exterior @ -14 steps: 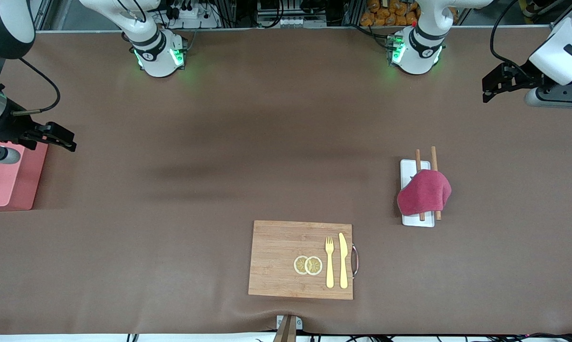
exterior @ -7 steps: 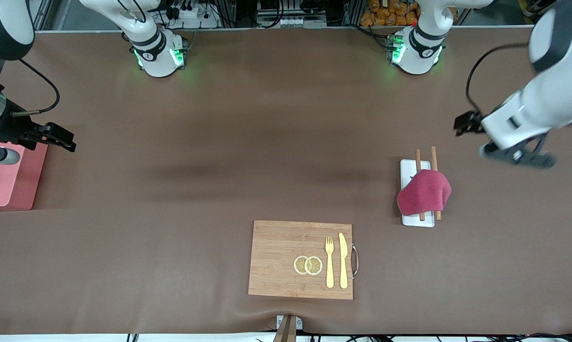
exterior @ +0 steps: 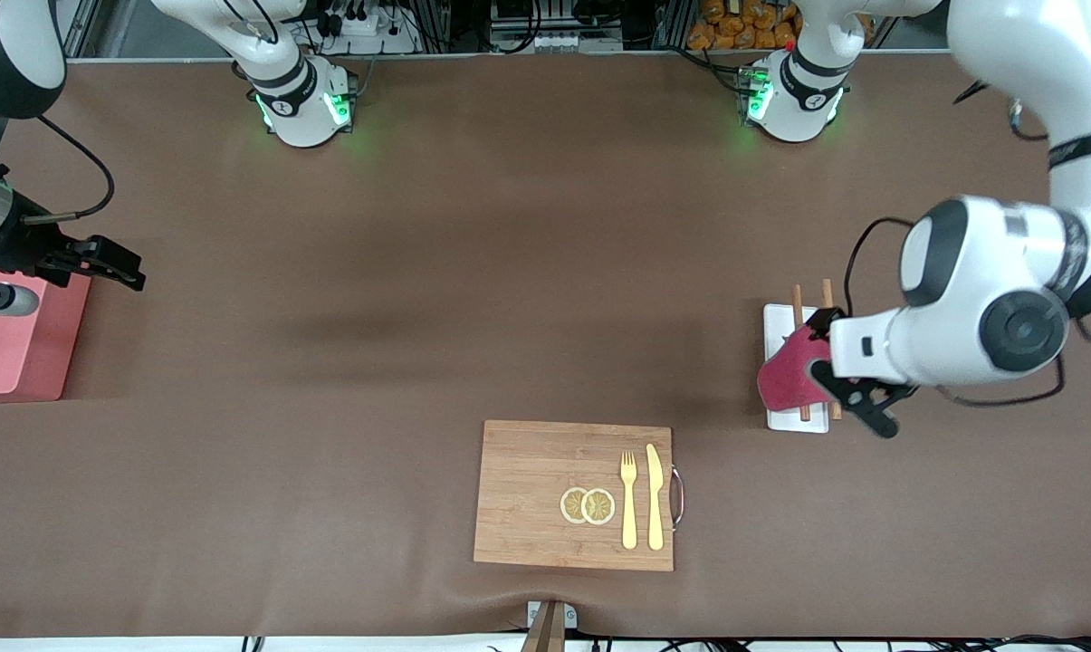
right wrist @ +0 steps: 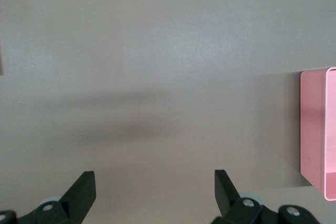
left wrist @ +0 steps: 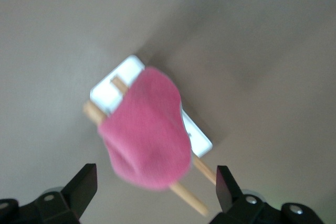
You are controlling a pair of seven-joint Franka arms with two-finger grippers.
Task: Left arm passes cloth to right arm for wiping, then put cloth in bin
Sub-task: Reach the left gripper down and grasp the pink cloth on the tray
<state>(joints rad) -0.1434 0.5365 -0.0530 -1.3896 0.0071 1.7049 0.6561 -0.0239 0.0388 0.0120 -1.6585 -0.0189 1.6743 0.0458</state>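
Observation:
The crimson cloth (exterior: pixel 788 380) lies bunched on two wooden chopsticks (exterior: pixel 797 294) across a small white tray (exterior: pixel 794 421) toward the left arm's end of the table. My left gripper (exterior: pixel 842 362) hangs over the cloth, open and empty. In the left wrist view the cloth (left wrist: pixel 147 129) lies below the open left gripper (left wrist: pixel 155 179), apart from both fingers. My right gripper (exterior: pixel 119 263) is open and empty, waiting beside the salmon-pink bin (exterior: pixel 11 353). The right wrist view shows the open right gripper (right wrist: pixel 153 179) over bare table, with the bin (right wrist: pixel 315 129) at the edge.
A wooden board (exterior: pixel 527 489) lies near the front camera at mid-table. It carries a yellow fork (exterior: pixel 628 498), a yellow knife (exterior: pixel 655 496) and two lemon slices (exterior: pixel 588 505). Brown mat covers the table between the arms.
My left arm has swung from high at its end of the table down and inward, to hang over the cloth. The right arm and the cloth have not moved.

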